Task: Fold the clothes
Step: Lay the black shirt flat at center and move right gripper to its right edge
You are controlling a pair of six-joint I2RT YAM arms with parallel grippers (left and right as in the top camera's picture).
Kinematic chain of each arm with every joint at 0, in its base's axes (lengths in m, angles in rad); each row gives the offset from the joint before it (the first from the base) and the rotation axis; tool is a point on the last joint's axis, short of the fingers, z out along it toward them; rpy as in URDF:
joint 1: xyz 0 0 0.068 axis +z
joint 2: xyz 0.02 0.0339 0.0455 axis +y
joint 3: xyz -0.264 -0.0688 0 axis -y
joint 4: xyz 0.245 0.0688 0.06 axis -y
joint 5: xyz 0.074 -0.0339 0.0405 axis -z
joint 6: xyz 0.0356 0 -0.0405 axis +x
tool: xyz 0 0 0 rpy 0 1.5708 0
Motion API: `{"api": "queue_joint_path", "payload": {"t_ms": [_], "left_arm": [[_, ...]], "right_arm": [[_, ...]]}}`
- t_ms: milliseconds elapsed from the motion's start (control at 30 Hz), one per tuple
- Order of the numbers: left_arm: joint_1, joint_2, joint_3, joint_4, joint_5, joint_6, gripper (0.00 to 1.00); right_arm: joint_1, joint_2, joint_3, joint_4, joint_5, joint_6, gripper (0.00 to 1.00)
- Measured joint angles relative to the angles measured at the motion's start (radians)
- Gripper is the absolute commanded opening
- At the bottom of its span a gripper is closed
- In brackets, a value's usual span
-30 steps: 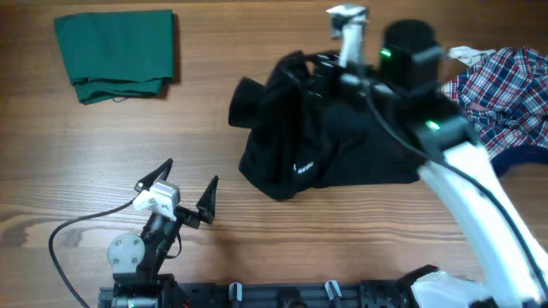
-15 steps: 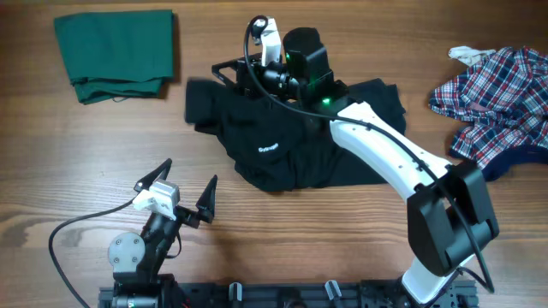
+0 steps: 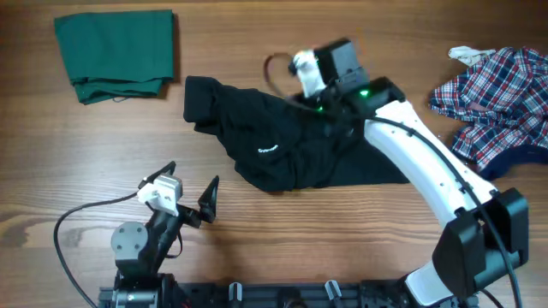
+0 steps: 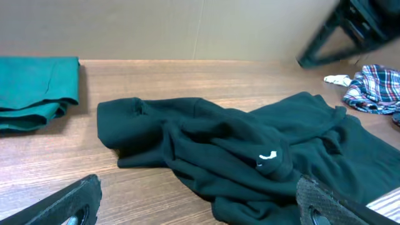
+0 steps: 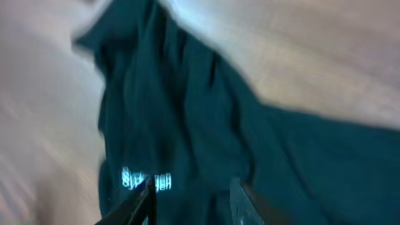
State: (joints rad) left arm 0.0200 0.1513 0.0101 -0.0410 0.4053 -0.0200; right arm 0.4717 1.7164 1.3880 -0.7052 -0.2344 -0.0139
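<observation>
Overhead: black polo shirt [image 3: 291,158] lies rumpled mid-surface [image 3: 342,244], one sleeve trailing left; right pincer [image 5: 192,197] hovers over it part-spread, gripping nothing visible; left pincer [image 3: 191,174] gapes wide, well apart; best flatten shirt by opposite edges before folding.

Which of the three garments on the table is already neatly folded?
The green garment, a flat rectangle; the black polo shirt lies crumpled and the plaid shirt sits heaped.
</observation>
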Motion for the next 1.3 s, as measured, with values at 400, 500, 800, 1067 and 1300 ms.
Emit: {"api": "queue_joint_path", "payload": {"t_ms": [400, 500, 800, 1067, 1300], "left_arm": [[0.000, 0.015, 0.000, 0.000, 0.000, 0.000, 1.00], [0.000, 0.016, 0.000, 0.018, 0.066, 0.000, 1.00], [0.000, 0.034, 0.000, 0.085, 0.398, -0.047, 1.00], [0.000, 0.068, 0.016, 0.382, 0.557, -0.133, 1.00], [-0.079, 0.412, 0.160, 0.291, 0.592, -0.202, 1.00]], "right_arm": [[0.152, 0.027, -0.011, -0.050, 0.146, -0.212, 0.45], [0.151, 0.068, -0.015, -0.039, 0.185, -0.216, 0.53], [0.063, 0.084, -0.024, 0.006, 0.366, 0.006, 1.00], [-0.241, 0.084, -0.025, -0.043, 0.209, 0.180, 1.00], [-0.361, 0.085, -0.025, -0.043, 0.170, 0.271, 1.00]]}}
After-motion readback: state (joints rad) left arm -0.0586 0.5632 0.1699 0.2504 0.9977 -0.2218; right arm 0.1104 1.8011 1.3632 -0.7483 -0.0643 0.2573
